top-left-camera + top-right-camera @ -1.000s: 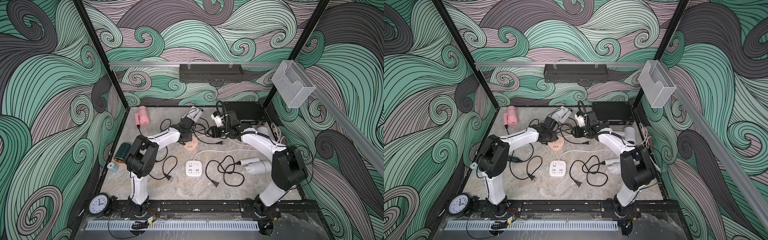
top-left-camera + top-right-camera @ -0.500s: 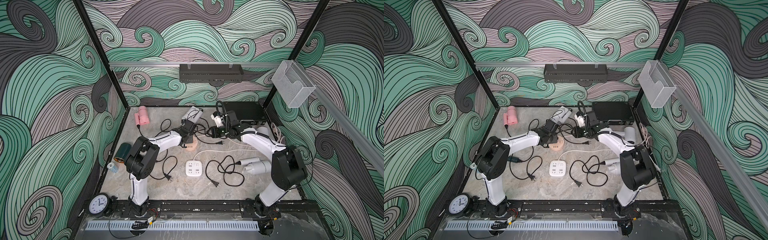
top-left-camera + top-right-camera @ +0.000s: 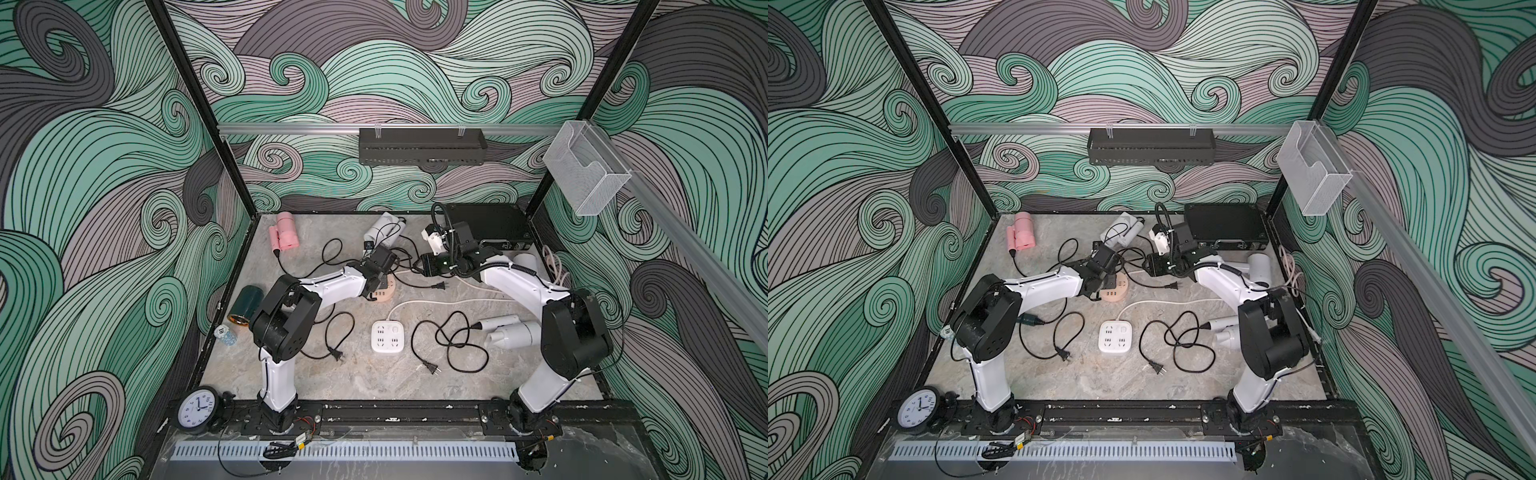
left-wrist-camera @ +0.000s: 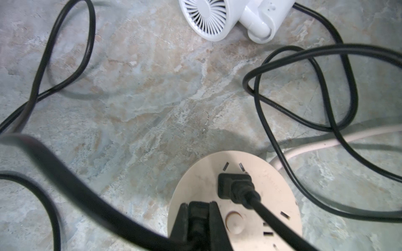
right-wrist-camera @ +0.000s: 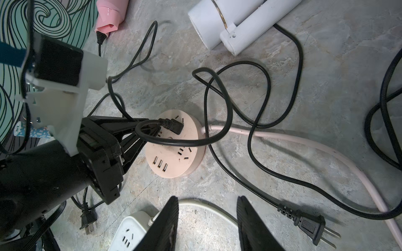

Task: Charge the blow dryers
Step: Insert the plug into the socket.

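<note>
1. Marble-look tabletop, walls w/ green-grey wave pattern.
2. Left gripper: jaws pressed together, pinching a black plug at the edge of the round peach hub. One plug sits in the hub.
3. Right gripper: jaws apart, nothing btw them, near the white socket block.
4. Blow dryers: pink dryer in far left corner; green dryer at left edge; white dryer far middle; second white dryer and third white dryer on right side.
5. Writing: faint mark on hub is too blurred to read; clock digits are too small.
</note>
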